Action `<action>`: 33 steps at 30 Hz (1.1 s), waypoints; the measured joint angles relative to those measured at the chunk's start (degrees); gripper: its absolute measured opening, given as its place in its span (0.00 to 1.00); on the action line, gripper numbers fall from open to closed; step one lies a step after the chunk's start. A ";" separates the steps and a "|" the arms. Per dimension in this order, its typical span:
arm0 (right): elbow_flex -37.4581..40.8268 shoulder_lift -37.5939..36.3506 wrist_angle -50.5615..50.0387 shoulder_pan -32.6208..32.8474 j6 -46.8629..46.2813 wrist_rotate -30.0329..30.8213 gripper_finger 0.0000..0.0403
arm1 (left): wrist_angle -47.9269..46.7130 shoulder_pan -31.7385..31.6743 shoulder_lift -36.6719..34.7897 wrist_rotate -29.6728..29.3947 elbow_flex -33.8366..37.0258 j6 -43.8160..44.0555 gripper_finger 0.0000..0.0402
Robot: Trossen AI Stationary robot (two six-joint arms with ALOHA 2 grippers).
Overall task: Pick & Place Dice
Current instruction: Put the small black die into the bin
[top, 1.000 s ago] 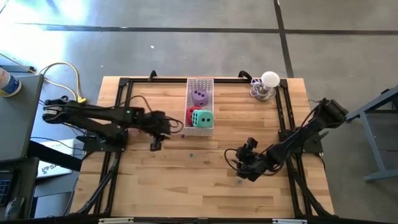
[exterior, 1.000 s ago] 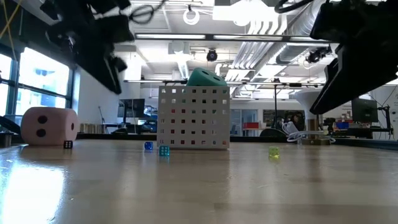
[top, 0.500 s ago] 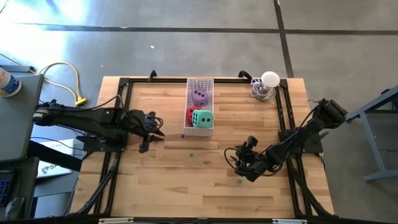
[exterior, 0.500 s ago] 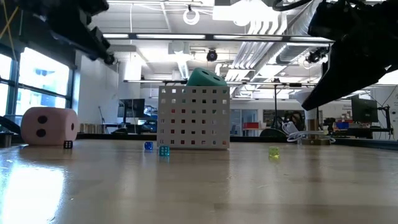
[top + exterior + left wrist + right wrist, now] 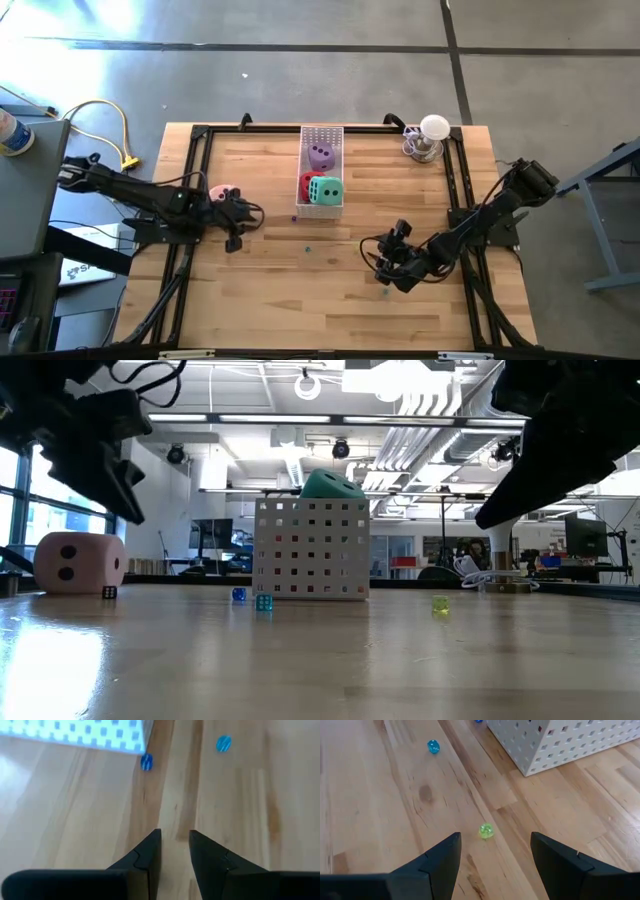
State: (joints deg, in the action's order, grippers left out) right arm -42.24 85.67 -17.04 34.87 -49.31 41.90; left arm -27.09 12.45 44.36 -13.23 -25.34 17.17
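Note:
The pink die (image 5: 222, 192) (image 5: 78, 563) sits flat on the table near its left side. The purple die (image 5: 321, 155), red die (image 5: 306, 184) and green die (image 5: 325, 190) (image 5: 333, 485) lie in the white perforated tray (image 5: 322, 133). My left gripper (image 5: 236, 216) (image 5: 175, 837) hovers just on the near side of the pink die, above the wood, its fingers a narrow gap apart and holding nothing. My right gripper (image 5: 386, 262) (image 5: 495, 850) is open and hangs over bare wood, right of and nearer than the tray.
Tiny dice lie on the wood near the tray: a blue one (image 5: 146, 762), a teal one (image 5: 433, 746), a yellow-green one (image 5: 486, 830) and a black one (image 5: 108, 592) beside the pink die. A white-topped stand (image 5: 432, 135) is at the far right corner. A dark frame (image 5: 196, 140) edges the table.
My left gripper has drawn back from beside the tray toward the table's left edge and come lower, uncovering the pink die in the high view. The pink die itself has stayed put. The right arm has barely shifted.

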 joint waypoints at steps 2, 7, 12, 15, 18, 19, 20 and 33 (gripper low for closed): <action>0.00 0.00 0.09 -0.01 0.56 0.37 0.57 | -1.34 1.38 0.02 -1.31 0.73 2.18 0.23; 0.00 -0.02 1.64 -0.29 6.22 3.77 0.57 | -1.28 5.00 0.04 -4.68 2.99 7.51 0.25; 0.00 -0.02 4.29 -1.62 11.83 4.68 0.57 | -1.58 8.55 0.04 -8.76 3.52 9.31 0.32; 0.00 -0.01 5.10 -2.91 14.23 4.62 0.57 | -2.03 10.21 0.04 -10.79 3.52 9.48 0.37; 0.00 0.00 5.38 -4.07 15.09 4.60 0.57 | -3.90 11.55 0.84 -11.05 3.52 10.11 0.41; 0.00 -0.01 5.38 -4.43 15.09 4.58 0.57 | -4.23 12.04 1.26 -11.04 3.56 10.49 0.42; 0.00 0.00 5.35 -4.76 15.09 4.57 0.57 | -4.18 12.54 1.75 -11.02 3.61 11.06 0.43; -0.02 0.00 6.34 -6.16 15.09 4.47 0.57 | -1.75 14.88 8.78 -11.61 6.82 17.64 0.44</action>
State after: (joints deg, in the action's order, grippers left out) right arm -42.26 85.67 -10.69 28.71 -34.22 46.37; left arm -28.84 27.33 53.14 -24.84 -18.53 34.81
